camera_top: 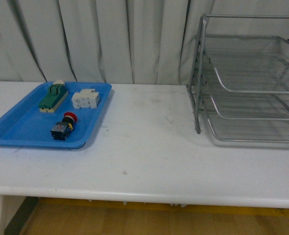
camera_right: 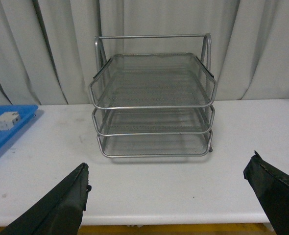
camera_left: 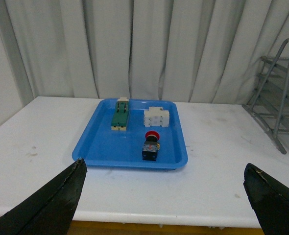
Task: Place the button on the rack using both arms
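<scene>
Left gripper (camera_left: 164, 167): spread wide, holding nothing.
Button (camera_left: 151, 146): ahead of that gripper, well apart from it, apparently lying on its side in the blue tray (camera_left: 103, 144).
Right gripper (camera_right: 169, 164): spread wide, empty.
Rack (camera_right: 154, 98): directly ahead of it, untouched.

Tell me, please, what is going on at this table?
Nothing is being handled yet. The button lies in the blue tray at the left of the table, near a green-topped block and a white part. The rack stands on the right. The left gripper and right gripper are both open and hold nothing.
</scene>
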{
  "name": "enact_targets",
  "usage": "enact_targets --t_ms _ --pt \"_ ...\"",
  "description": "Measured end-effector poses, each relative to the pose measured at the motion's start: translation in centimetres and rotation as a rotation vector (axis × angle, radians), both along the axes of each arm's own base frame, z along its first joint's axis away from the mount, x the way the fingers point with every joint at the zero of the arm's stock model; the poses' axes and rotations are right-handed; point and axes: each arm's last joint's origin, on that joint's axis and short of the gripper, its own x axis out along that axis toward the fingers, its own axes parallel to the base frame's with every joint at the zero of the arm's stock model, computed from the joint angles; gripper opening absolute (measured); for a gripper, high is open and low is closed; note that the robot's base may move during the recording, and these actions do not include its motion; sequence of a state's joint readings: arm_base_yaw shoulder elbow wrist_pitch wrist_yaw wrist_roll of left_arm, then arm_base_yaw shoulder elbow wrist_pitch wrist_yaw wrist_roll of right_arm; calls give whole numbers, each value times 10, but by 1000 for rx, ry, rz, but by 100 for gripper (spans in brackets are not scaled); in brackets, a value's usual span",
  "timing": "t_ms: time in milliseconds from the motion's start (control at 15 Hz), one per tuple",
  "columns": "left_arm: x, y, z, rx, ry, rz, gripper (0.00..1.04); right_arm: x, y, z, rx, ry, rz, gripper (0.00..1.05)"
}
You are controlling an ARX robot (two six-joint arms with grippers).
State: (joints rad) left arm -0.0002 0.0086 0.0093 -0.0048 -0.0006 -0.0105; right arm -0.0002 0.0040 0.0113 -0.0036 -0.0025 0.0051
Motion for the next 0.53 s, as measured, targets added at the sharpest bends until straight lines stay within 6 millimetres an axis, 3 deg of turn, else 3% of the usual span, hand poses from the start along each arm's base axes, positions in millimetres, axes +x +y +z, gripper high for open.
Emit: enact_targets --t_ms 533 --pt "0 0 0 0 0 0 98 0 0 0 0 0 0 98"
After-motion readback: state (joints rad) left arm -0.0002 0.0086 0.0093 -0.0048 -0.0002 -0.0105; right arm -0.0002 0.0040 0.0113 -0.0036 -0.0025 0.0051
